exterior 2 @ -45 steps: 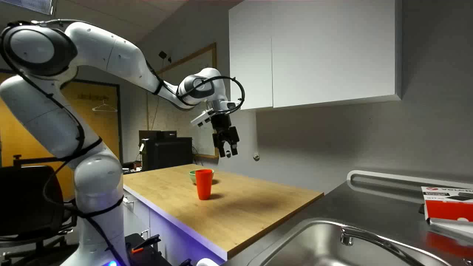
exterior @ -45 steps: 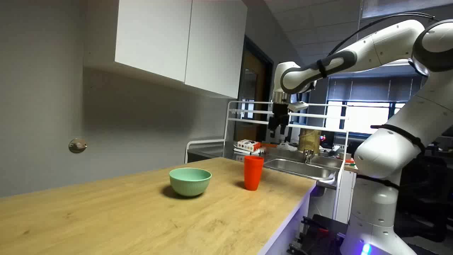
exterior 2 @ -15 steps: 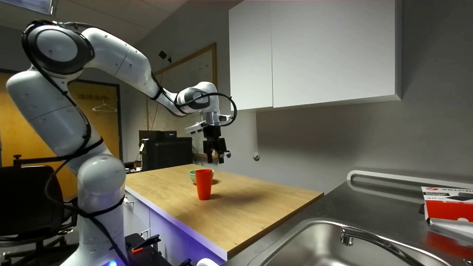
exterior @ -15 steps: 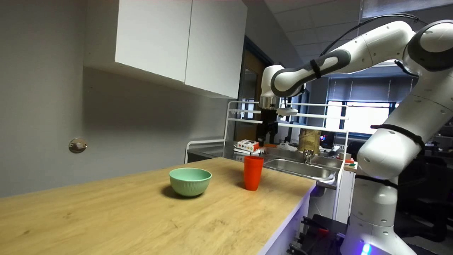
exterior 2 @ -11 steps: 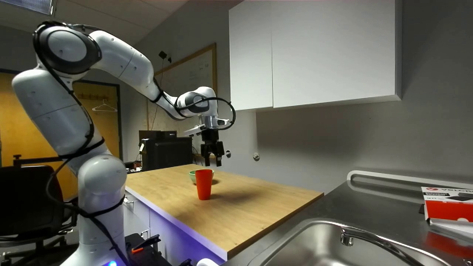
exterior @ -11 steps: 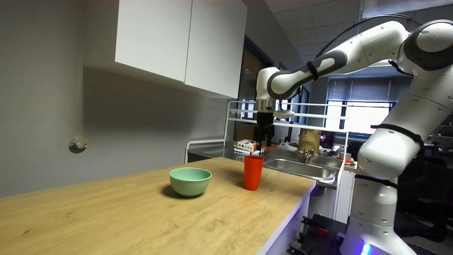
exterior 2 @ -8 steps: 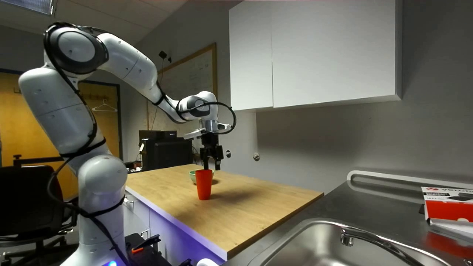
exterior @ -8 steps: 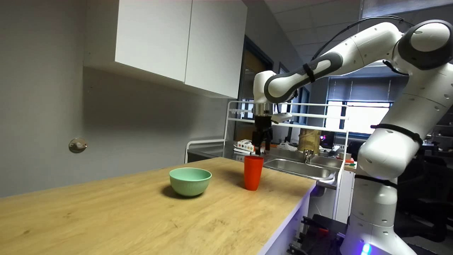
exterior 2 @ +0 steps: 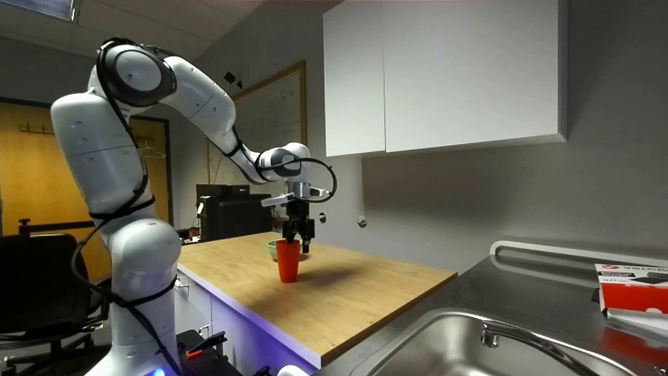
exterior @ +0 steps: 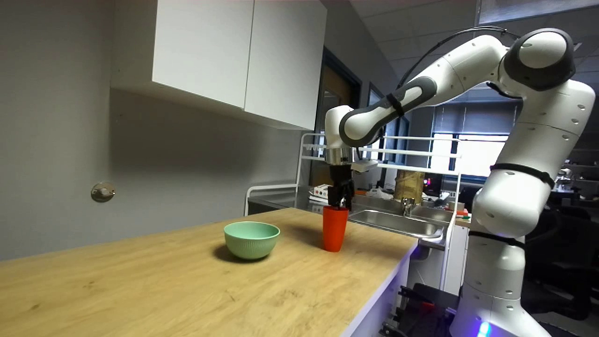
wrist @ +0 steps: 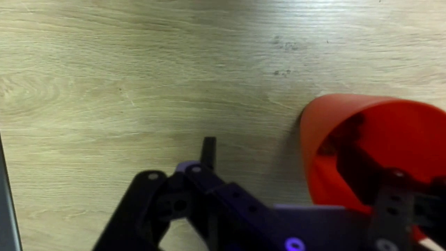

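The red cup (exterior: 334,234) stands upright on the wooden countertop (exterior: 164,290), just right of centre in an exterior view, and the gripper (wrist: 277,148) is spread apart with nothing clasped: one finger reaches inside the mouth, the other hangs outside it over the wood. In the wrist view that outer finger sits near the middle of the frame, well off the cup's side, so good handling seems to call for centring the wall between the fingers before squeezing, and for a light, level pinch, since the smooth, thin wall, likely plastic, may flex or tip. The cup tapers towards its foot; to its left the pale green bowl (exterior: 251,243) is round and finely ribbed, while the countertop shows matt, streaky grain
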You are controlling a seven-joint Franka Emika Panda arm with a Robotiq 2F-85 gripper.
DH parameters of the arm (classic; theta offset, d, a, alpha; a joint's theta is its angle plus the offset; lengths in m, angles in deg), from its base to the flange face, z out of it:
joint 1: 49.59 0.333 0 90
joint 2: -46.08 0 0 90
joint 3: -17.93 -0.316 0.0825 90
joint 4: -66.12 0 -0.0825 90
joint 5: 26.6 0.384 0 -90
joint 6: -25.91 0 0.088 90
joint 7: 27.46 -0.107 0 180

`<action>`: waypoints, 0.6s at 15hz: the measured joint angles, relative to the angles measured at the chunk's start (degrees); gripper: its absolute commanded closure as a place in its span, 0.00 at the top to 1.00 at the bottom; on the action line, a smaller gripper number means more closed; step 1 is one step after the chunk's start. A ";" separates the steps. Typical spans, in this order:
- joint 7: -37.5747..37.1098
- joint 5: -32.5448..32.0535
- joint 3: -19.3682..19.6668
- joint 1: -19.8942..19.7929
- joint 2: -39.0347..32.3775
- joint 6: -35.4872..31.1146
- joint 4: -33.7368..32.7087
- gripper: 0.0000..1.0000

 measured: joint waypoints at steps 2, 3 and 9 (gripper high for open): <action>0.00 -0.01 -0.09 0.26 -1.29 -0.13 -0.63 0.45; 0.00 -0.02 -0.15 0.39 -1.82 -0.16 -0.96 0.36; -2.91 -3.80 -1.81 0.60 -3.67 -0.19 -2.79 0.02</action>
